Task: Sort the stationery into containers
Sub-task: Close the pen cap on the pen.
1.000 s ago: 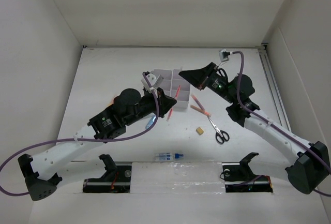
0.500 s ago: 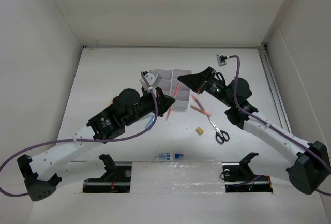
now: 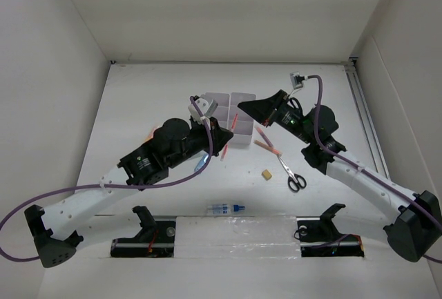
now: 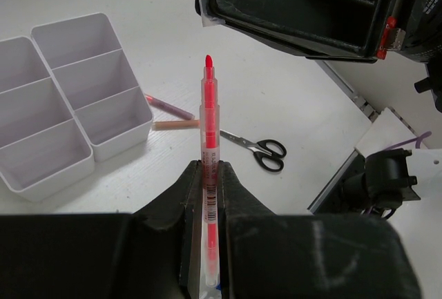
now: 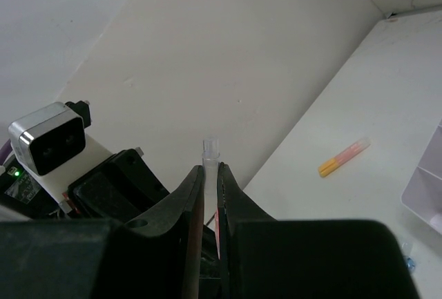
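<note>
Right gripper point(image 5: 210, 175) nearer, tight on half-hidden, perhaps clear pen point(image 5: 210, 148); left gripper point(image 4: 209, 171) tight on red pen point(image 4: 208, 105).

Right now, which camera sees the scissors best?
The left wrist view: the scissors look big there, with blades and black handles clear. The top view shows the scissors whole but tiny. The right wrist view misses them.
</note>
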Available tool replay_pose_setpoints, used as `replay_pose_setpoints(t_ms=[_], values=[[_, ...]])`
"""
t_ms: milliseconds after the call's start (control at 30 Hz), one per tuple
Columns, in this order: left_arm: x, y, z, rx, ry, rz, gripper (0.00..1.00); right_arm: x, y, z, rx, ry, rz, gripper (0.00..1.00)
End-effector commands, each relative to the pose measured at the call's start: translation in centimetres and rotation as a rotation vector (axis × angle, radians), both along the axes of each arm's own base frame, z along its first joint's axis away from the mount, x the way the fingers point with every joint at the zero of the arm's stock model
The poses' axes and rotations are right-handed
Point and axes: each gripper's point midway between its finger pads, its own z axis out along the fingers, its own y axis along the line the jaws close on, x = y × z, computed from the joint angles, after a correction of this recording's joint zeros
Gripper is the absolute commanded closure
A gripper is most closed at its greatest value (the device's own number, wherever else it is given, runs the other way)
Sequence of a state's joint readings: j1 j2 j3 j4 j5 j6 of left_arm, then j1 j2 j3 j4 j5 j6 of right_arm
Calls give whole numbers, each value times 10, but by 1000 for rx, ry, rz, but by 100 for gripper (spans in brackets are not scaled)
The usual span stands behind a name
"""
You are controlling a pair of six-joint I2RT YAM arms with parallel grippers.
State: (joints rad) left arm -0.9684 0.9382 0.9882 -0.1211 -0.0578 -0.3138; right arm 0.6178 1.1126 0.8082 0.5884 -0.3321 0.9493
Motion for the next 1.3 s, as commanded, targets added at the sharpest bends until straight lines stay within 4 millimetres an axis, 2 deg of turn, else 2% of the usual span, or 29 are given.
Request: replay_pose_setpoints(t_ms=[0, 433, 467, 500, 833, 1267], values=[[2, 2, 22, -42, -48, 9, 100, -8, -1, 16, 24, -73, 18, 100], [1, 4, 25, -44, -60, 7, 100, -8, 3, 8, 13, -58, 27, 100], [3, 5, 22, -35, -57, 18, 100, -6, 4, 5, 8, -51, 27, 100], [1, 7, 30, -50, -67, 18, 100, -6, 4, 5, 8, -51, 27, 100], [2, 7, 30, -44, -74, 17, 100, -6, 10, -7, -15, -37, 43, 100], [1, 8, 32, -44, -74, 17, 100, -8, 13, -2, -4, -52, 52, 100]])
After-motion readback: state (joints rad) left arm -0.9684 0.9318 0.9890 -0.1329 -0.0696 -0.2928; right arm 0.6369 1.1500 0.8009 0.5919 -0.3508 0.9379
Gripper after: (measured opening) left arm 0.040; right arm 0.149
